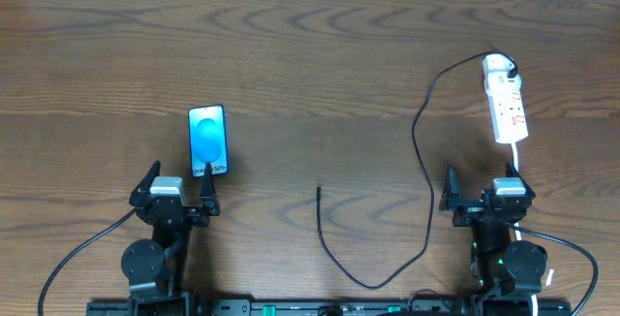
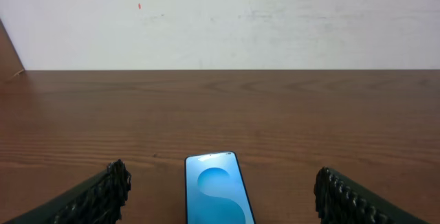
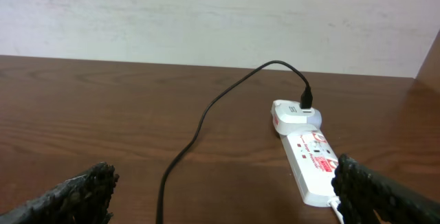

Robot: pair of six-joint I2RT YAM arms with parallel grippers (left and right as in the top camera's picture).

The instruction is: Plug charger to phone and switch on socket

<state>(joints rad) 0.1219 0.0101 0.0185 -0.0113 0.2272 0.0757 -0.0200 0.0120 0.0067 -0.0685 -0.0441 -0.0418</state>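
Wooden bench (image 1: pixel 310 54): phone (image 1: pixel 208 141) laid flat at left, socket (image 1: pixel 508 110) at right.
Charger (image 1: pixel 423 151): plugged in at socket's far end; tip left free mid-bench.
Left jaws: released, empty.
Right jaws: released, empty.

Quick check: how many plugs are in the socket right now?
1: a white adapter at the far end of the socket, with the charger cable running from it. Remaining outlets look empty.
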